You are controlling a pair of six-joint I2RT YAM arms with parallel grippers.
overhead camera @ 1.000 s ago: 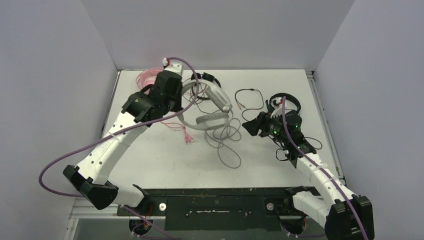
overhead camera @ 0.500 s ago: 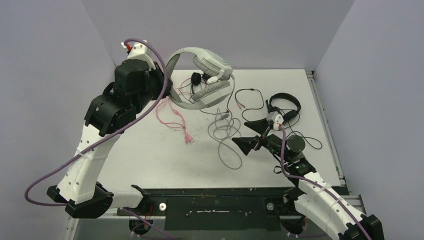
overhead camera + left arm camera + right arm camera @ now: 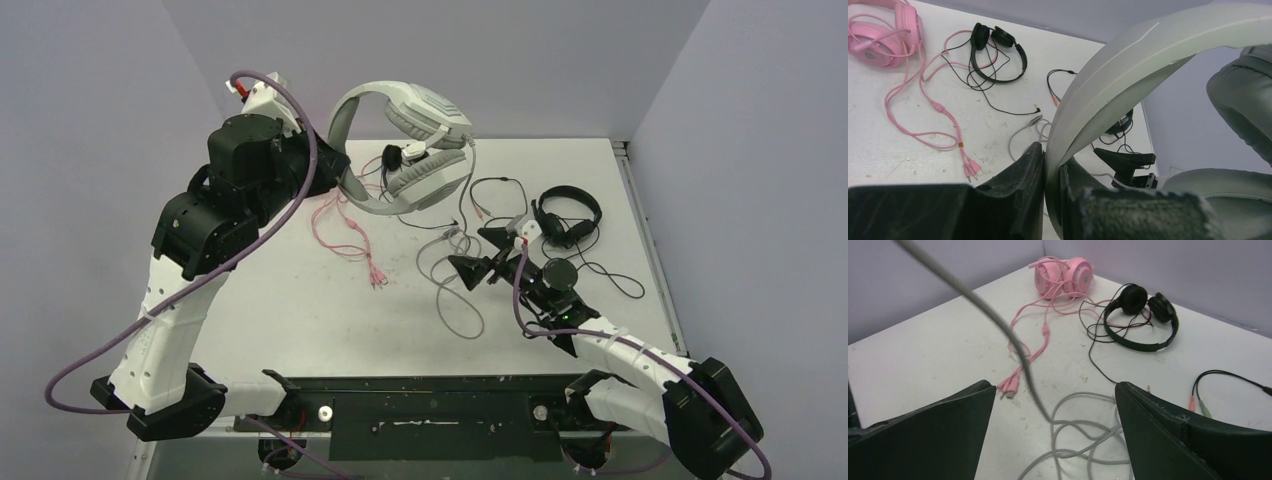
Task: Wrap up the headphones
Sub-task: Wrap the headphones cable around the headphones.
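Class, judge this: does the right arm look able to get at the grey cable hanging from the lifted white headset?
Probably yes. The right hand stands open, and in its wrist view the grey cable from the white headset runs down between its fingers, with nothing blocking it.

The bulky white-grey over-ear headset (image 3: 405, 130) hangs above the white table's (image 3: 300, 320) far side, its grey cable (image 3: 993, 318) trailing to loops at centre. The pink corded headset (image 3: 1063, 272) lies far left, apparently in the corner. One thin black headset (image 3: 1143, 315) lies just right of it, and another thin black headset (image 3: 568, 213) lies well to the right.
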